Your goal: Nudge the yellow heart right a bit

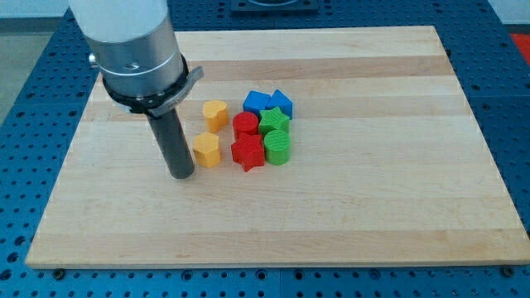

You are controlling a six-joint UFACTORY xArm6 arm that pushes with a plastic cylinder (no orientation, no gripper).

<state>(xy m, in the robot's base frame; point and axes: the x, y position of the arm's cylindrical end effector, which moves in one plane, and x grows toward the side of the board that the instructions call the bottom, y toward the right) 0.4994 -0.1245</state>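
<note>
The yellow heart (215,113) lies on the wooden board (373,207), left of the block cluster. A yellow pentagon-like block (207,150) lies just below it. My tip (181,175) rests on the board just left of the yellow pentagon, close to it or touching; I cannot tell which. It is below and to the left of the yellow heart, well apart from it. The dark rod rises from the tip to the arm at the view's top left.
Right of the heart are a red cylinder (245,125) and a red star (248,153). Further right are a green star (274,122), a green cylinder (277,149) and two blue blocks (257,102) (281,103), all packed together.
</note>
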